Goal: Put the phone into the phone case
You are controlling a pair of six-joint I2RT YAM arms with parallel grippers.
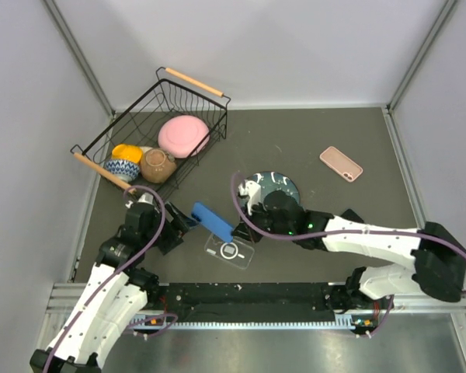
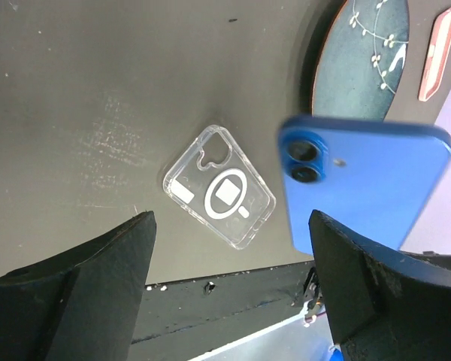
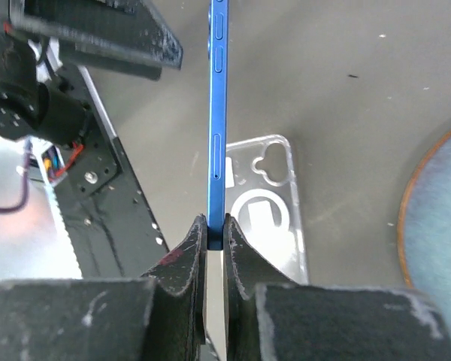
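Phone (image 3: 216, 113) in right jaws, case (image 3: 276, 226) below

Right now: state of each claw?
Left claw: open, gripping nothing.
Right claw: shut on the phone.

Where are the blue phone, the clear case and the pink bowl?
blue phone (image 2: 368, 184): left wrist view, middle of its back.
clear case (image 2: 227, 194): left wrist view, centre of its white ring.
pink bowl (image 1: 184, 135): top view, its middle.

No text, brand, number or label could be read anywhere. The clear phone case (image 2: 219, 197) carried only a white ring mark, without lettering.
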